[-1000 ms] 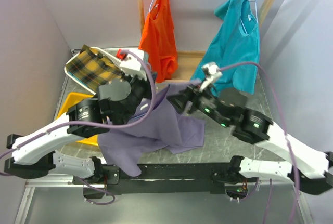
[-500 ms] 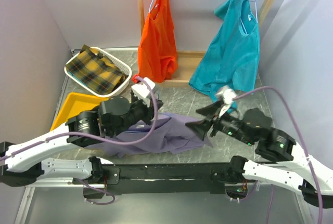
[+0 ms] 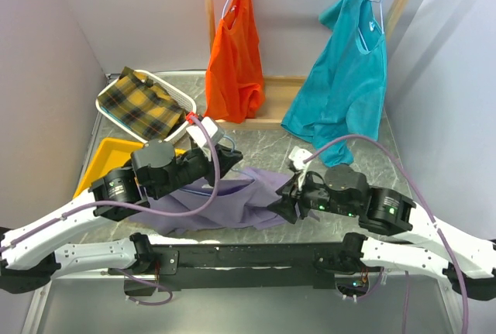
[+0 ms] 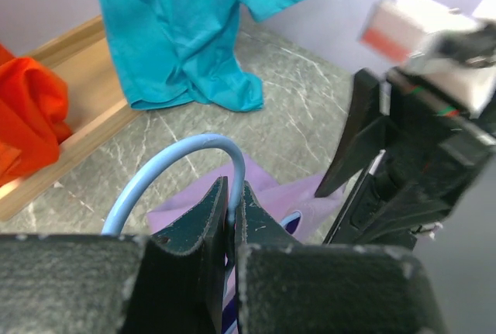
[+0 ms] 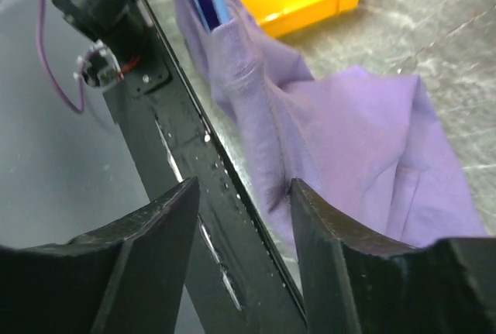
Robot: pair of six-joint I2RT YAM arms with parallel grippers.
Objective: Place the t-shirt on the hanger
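My left pincer [image 4: 230, 208] is clenched on the hanger [image 4: 203, 148]. In the left wrist view its 2 fingers [image 4: 203, 222] press together with the light blue wire nipped between them, and the curved hook arches up and over to the left of the tips. From above, this pincer sits just past the yellow tray [image 3: 112, 154], over the grey table [image 3: 271, 144].

The t-shirt [image 3: 232, 198] lies crumpled on the near half of the table, between my 2 arms, its near edge close to the black rail [image 3: 248, 255]. Part of it bunches right under the left pincer, where the wire runs down into the cloth. How far the hanger reaches inside I cannot tell.

My right pincer [image 5: 242, 194] is released, its 2 fingers [image 5: 159, 233] partly open. It sits low at the right edge of the t-shirt. In the right wrist view a stitched fold of the lavender cloth runs up between the fingers, nearer the right-hand one. Whether either finger touches it I cannot tell.

At the back, a wooden rack [image 3: 208, 8] carries an orange garment [image 3: 235, 55] and a teal t-shirt [image 3: 345, 78], well apart from both pincers. A white basket [image 3: 177, 90] holding a plaid cloth [image 3: 143, 105] stands at the back left, just behind the yellow tray
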